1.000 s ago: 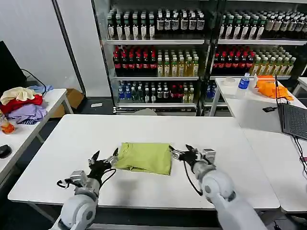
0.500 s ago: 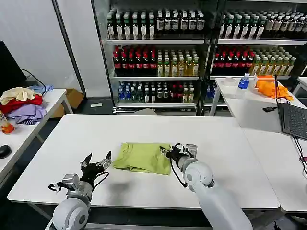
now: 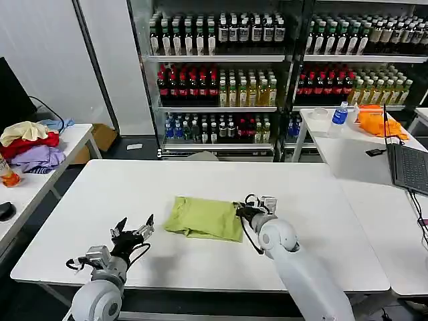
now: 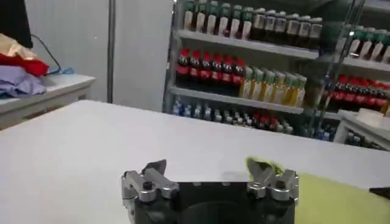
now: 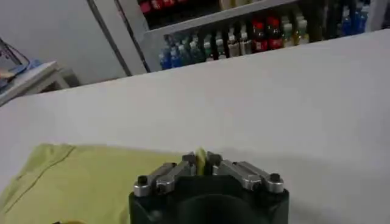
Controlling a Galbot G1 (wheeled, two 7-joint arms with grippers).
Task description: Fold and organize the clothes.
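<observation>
A: Fingers of our right gripper [image 3: 239, 210] are pinched together on the right edge of the T-shirt [image 3: 204, 218]. In the right wrist view we see the gripper [image 5: 202, 162] with a sliver of yellow-green fabric caught between its closed tips, and the T-shirt [image 5: 79, 182] spreading away from it across the tabletop.

B: And our left gripper [image 3: 133, 232]?

A: We have it spread wide, holding nothing, just off the shirt's left edge and nearer the tabletop's front edge. In the left wrist view the gripper [image 4: 210, 176] shows both fingers well apart, with the T-shirt [image 4: 329, 198] lying beyond one of them, not touching.

B: Where does the shirt sit on the white table [image 3: 200, 187]?

A: We see it folded into a flat, roughly rectangular bundle near the middle of the tabletop, a little toward the front edge, lying between our two grippers. The plain yellow-green side faces up.

B: Anything else around us?

A: A pile of clothes [image 3: 28, 147] in red, cream and lavender rests on a side table off the left edge. An orange cloth [image 3: 378, 122] and a laptop [image 3: 408, 167] lie on another table off the right edge. Behind the far edge stand shelves of bottles [image 3: 267, 73].
</observation>
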